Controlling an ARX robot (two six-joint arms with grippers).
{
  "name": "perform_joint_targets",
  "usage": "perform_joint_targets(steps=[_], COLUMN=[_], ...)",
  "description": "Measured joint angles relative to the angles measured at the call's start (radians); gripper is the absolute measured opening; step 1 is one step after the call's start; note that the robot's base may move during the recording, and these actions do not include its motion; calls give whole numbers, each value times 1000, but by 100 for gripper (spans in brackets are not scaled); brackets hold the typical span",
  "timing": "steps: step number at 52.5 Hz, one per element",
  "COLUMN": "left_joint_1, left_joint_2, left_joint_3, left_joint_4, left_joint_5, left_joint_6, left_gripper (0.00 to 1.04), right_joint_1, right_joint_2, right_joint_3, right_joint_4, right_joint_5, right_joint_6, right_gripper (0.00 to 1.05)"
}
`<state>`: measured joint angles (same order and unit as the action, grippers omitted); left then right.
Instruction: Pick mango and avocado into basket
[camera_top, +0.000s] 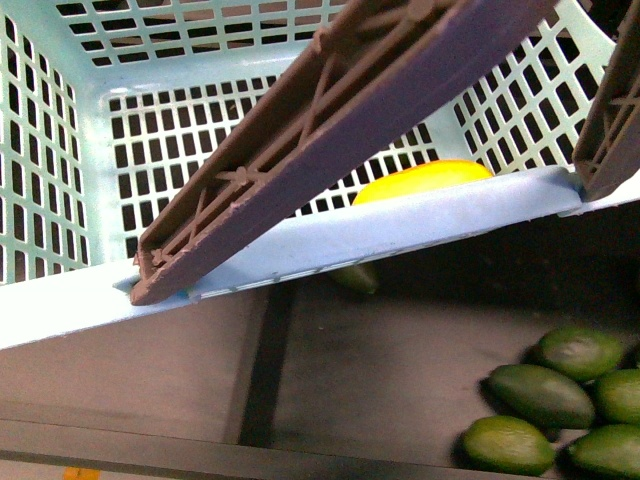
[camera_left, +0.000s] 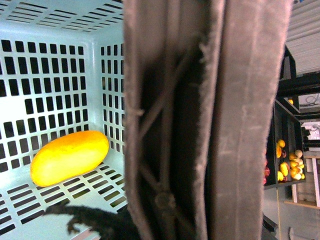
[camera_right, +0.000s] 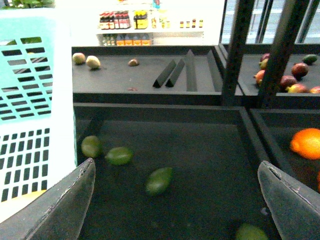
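Note:
The light teal basket (camera_top: 90, 300) fills the front view, tilted, with its brown ribbed handles (camera_top: 330, 130) crossing it. The yellow mango (camera_top: 425, 180) lies on the basket floor and also shows in the left wrist view as the mango (camera_left: 70, 157). My left gripper (camera_left: 170, 210) is shut on a basket handle (camera_left: 240, 120), which hides most of the jaws. My right gripper (camera_right: 177, 200) is open over the black shelf, nothing between its fingers (camera_right: 65, 205). A dark green avocado (camera_right: 159, 180) lies on the shelf beyond them.
Several more green avocados (camera_top: 545, 395) lie at the shelf's right; one (camera_top: 357, 277) sits under the basket's rim. The basket wall (camera_right: 30, 100) stands beside my right gripper. An orange (camera_right: 306, 143), red fruits (camera_right: 287, 81) and a black upright (camera_right: 236, 45) stand on the other side.

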<state>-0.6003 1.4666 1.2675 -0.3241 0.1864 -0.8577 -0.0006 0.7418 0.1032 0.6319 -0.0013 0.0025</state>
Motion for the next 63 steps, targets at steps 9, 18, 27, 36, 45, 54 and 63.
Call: perform_joint_targets(steps=[9,18,27,36,45,54,63], left_joint_1=[0,15,13,5,-2,-1,0], left_joint_2=[0,0,0,0,0,0,0], left_joint_3=[0,0,0,0,0,0,0], left_joint_4=[0,0,0,0,0,0,0], left_joint_5=[4,-18,-21,2,23,-5,-10], left_joint_6=[0,2,18,7,2,-1,7], left_gripper=[14,14,14,14,14,14,14], right_joint_1=[0,1,1,-20,-248,-393,-365], right_joint_2=[0,0,2,32,227,541,822], right_joint_3=[0,0,0,128,234,283,299], right_joint_4=[0,0,0,-365,-513,-261,-44], right_joint_5=[1,-7,-2,138,-49,-183,-249], right_joint_6=[0,0,0,79,37,-220,-527], right_gripper=[96,96,96,96,96,96,96])
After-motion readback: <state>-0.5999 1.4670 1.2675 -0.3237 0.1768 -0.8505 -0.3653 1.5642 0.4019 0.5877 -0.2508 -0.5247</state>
